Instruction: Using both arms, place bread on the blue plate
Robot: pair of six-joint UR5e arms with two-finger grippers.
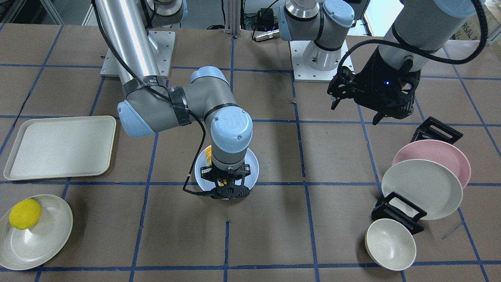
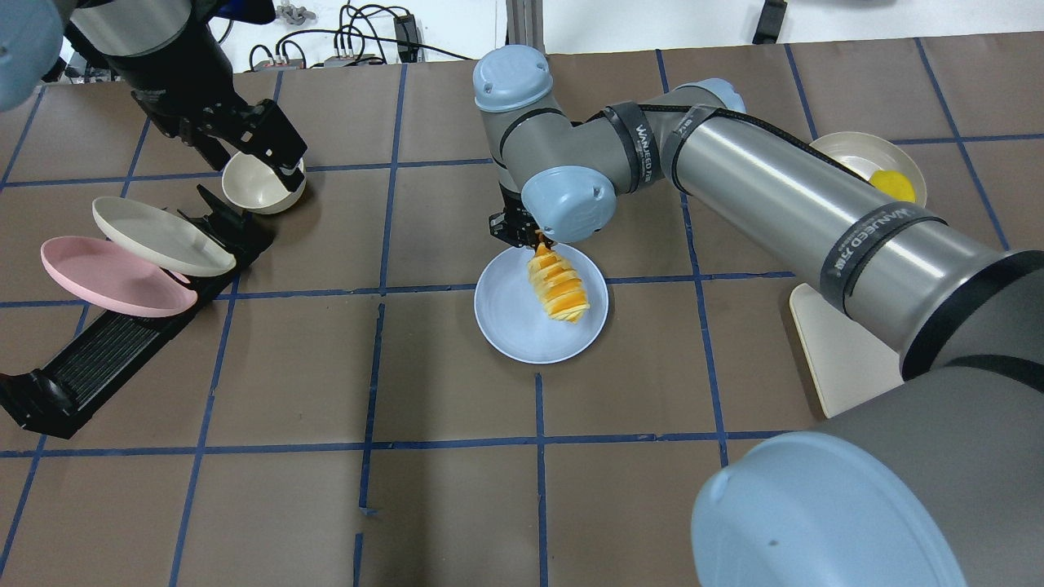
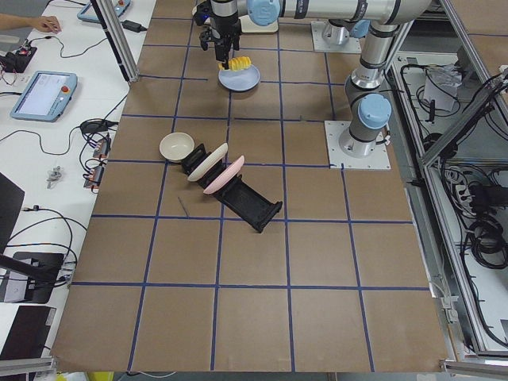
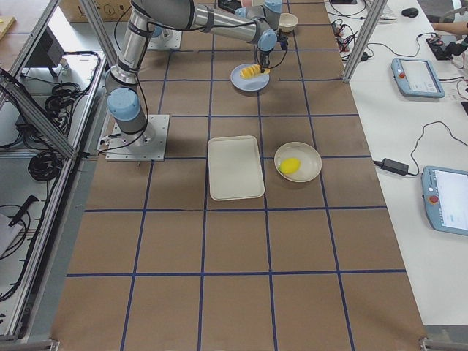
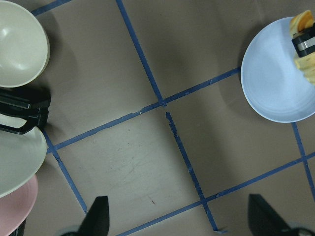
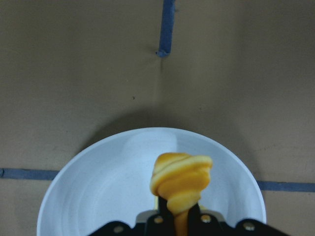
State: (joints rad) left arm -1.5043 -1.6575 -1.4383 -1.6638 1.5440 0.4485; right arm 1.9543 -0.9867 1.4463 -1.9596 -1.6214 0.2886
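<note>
- Right gripper (image 1: 227, 184) was clamped on one end of the bread (image 2: 559, 285), pointing straight down over the far rim of the blue plate (image 2: 514, 326).
- Left gripper (image 5: 179, 219) hung empty above the table (image 1: 274, 235) between the rack and the plate, its jaws wide apart, well away from the blue plate.
- Tray (image 1: 58, 149) lay flat on the robot's right side of the table.
- Black rack (image 2: 106, 359) held a cream plate (image 2: 155, 236) and a pink plate (image 2: 98, 277), both leaning, with the bowl just beyond its end.
- Blue plate sat mid-table; the bread slanted over its inner area, and whether the free end touched it I could not tell.
- Another cream plate (image 1: 43, 239) carried a yellow ball (image 1: 24, 213) near its rim.
</note>
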